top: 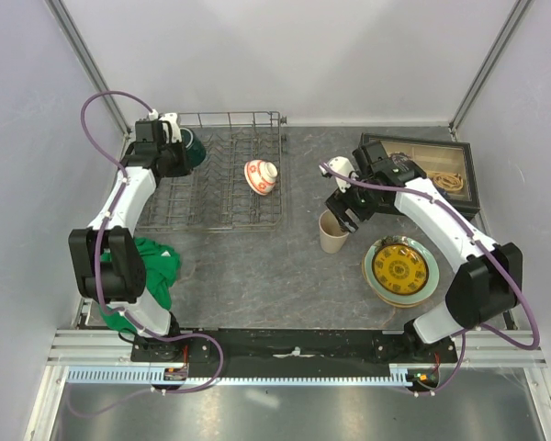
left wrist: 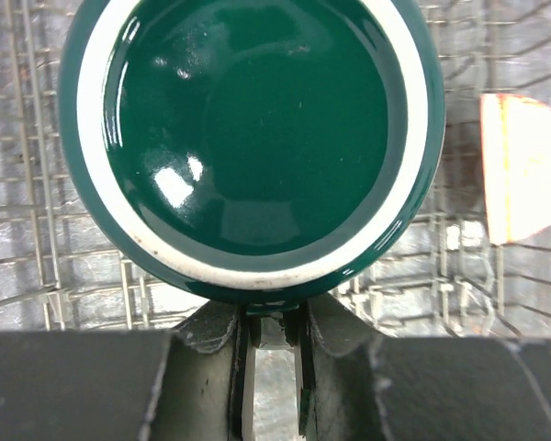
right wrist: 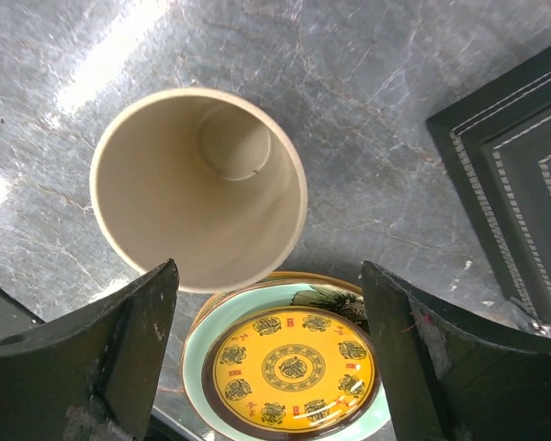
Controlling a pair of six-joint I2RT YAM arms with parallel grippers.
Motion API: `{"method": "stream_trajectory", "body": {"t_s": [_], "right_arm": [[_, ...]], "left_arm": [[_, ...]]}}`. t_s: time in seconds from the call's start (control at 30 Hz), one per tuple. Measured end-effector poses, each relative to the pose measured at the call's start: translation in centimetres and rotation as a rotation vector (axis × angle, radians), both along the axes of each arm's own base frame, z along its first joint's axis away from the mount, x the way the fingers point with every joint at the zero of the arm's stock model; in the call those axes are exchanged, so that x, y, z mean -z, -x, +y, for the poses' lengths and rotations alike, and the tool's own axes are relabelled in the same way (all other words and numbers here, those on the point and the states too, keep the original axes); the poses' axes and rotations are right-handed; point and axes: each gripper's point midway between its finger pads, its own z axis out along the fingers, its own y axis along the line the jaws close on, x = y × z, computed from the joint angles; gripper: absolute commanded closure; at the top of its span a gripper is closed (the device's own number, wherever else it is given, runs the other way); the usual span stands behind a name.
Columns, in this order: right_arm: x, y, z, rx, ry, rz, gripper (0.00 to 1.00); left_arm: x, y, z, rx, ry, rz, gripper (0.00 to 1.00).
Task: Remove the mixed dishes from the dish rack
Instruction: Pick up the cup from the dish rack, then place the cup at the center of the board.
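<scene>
The grey wire dish rack point(top: 216, 197) stands at the back left. My left gripper point(top: 172, 138) is shut on the dark green mug point(top: 192, 148) at the rack's back left corner. In the left wrist view the mug point(left wrist: 253, 138) fills the frame, its handle pinched between my fingers point(left wrist: 230, 358). A small red-and-white bowl point(top: 261, 176) lies in the rack. My right gripper point(top: 342, 209) is open just above the upright beige cup point(top: 332, 232), which stands on the table point(right wrist: 197, 184). The yellow-gold dish point(top: 400, 267) lies on the pale green plate point(top: 426, 288); the cream plate is mostly hidden beneath.
A dark-framed box point(top: 459, 152) with trinkets stands at the back right, close behind the right arm. A green cloth point(top: 156, 271) lies at the front left by the left arm's base. White walls close in both sides.
</scene>
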Motion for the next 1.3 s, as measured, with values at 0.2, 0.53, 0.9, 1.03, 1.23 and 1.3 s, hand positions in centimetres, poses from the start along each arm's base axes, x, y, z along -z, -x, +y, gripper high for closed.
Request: {"method": "stream_trajectory", "body": {"t_s": [0.2, 0.53, 0.9, 1.03, 1.23, 1.3], "right_arm": [[-1.9, -0.6, 0.4, 0.01, -0.023, -0.034, 0.11], [-6.8, -1.4, 1.3, 0.025, -0.105, -0.132, 0.1], [-10.5, -1.4, 2.4, 0.034, -0.219, -0.223, 0.1], [-11.8, -2.0, 2.8, 0.045, -0.258, -0.273, 0.1], [-14.8, -2.7, 3.5, 0.05, -0.337, -0.373, 0.1], [-15.5, -3.0, 3.9, 0.044, -0.365, -0.395, 0.1]], "left_arm": [[-0.6, 0.6, -1.1, 0.048, 0.042, 0.002, 0.98], [-2.8, 3.0, -4.3, 0.19, 0.168, 0.006, 0.99], [-8.8, 6.9, -9.4, 0.416, 0.408, -0.045, 0.99], [-10.0, 8.1, -10.7, 0.47, 0.497, -0.03, 0.99], [-11.8, 9.8, -12.3, 0.539, 0.624, -0.004, 0.98], [-12.6, 10.3, -12.8, 0.565, 0.672, 0.002, 0.98]]}}
